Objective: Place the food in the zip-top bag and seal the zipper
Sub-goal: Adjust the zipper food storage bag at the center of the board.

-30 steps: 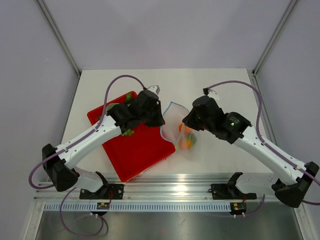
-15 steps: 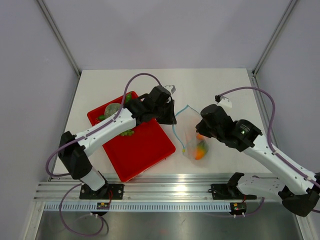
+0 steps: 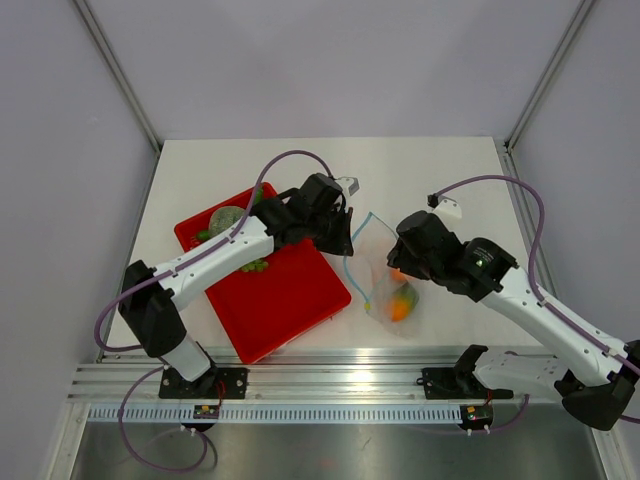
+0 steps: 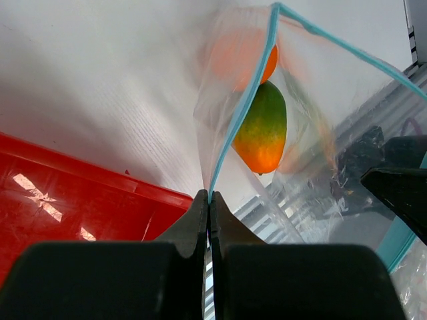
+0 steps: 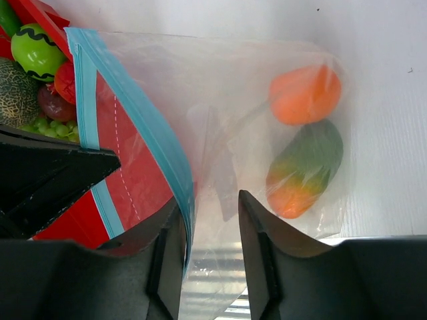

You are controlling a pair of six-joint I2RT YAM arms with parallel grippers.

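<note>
Right tool (image 5: 210,200) newly released at zip-top bag (image 5: 220,100), left tool (image 4: 209,197) clenched on zipper (image 4: 250,100)

Orange (image 4: 240,57) above the left fingers (image 4: 191,223) blurs behind the zip-top bag (image 4: 320,120); melon (image 5: 15,97) left of the right fingers (image 5: 259,233) is cut by the frame edge.

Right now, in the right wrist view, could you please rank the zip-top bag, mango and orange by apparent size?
Largest to smallest:
zip-top bag
mango
orange
Both fruits lie together inside the bag, equally near.
</note>
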